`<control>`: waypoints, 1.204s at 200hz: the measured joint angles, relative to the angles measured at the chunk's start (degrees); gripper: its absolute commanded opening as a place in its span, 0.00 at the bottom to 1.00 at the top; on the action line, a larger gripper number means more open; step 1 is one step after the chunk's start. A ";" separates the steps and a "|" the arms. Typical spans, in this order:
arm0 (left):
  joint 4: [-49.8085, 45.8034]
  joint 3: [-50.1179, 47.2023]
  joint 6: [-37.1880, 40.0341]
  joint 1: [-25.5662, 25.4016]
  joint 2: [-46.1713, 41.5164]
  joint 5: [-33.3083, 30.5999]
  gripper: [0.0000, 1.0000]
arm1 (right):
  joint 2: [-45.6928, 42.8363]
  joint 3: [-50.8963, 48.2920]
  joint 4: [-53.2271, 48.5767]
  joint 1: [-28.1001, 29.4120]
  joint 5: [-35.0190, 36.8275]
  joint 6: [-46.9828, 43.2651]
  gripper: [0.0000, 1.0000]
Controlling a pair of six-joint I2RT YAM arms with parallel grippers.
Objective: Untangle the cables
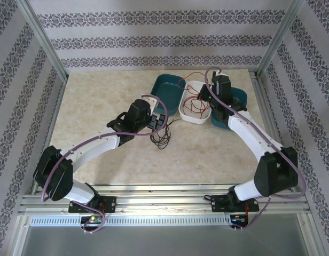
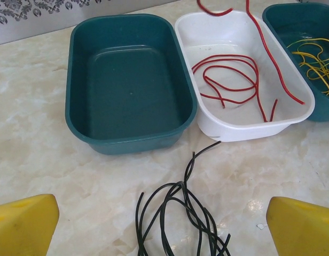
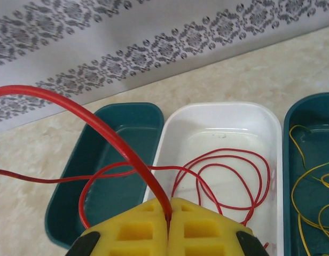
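A bunch of black cable (image 2: 180,218) lies looped on the marble table in front of the trays, between my left gripper's (image 2: 164,229) wide-open yellow fingers (image 2: 25,224). From above, the left gripper (image 1: 159,121) hovers just left of the black cable (image 1: 162,136). My right gripper (image 3: 169,213) is shut on the red cable (image 3: 122,144), which arcs up from the jaws and trails down in loops into the white tray (image 3: 218,109). The right gripper (image 1: 206,97) hangs over that tray. A yellow cable (image 3: 308,197) lies in the right teal tray (image 3: 288,160).
An empty teal tray (image 2: 132,141) stands left of the white tray (image 2: 244,130), and the second teal tray (image 2: 320,112) stands right of it. All three sit in a row at the back of the table (image 1: 100,106). Metal frame posts (image 1: 44,40) and patterned walls surround the table.
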 measured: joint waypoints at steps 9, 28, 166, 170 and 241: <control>-0.02 0.00 0.00 0.00 0.00 -0.31 0.99 | 1.27 0.07 0.31 -0.55 0.26 0.85 0.00; -0.09 0.00 0.02 0.00 0.00 -0.92 0.99 | 3.02 0.07 0.33 -1.31 1.20 2.29 0.00; -0.44 0.00 0.00 0.00 0.00 -2.60 0.99 | 11.32 0.04 -2.36 -3.32 0.68 5.68 0.00; -0.44 0.00 0.00 0.00 0.00 -2.60 0.99 | 11.43 0.02 -2.54 -3.43 0.57 5.70 0.00; -0.63 0.00 0.00 0.00 0.57 -2.54 0.99 | 14.23 -0.76 -3.39 -4.63 -2.25 6.60 0.01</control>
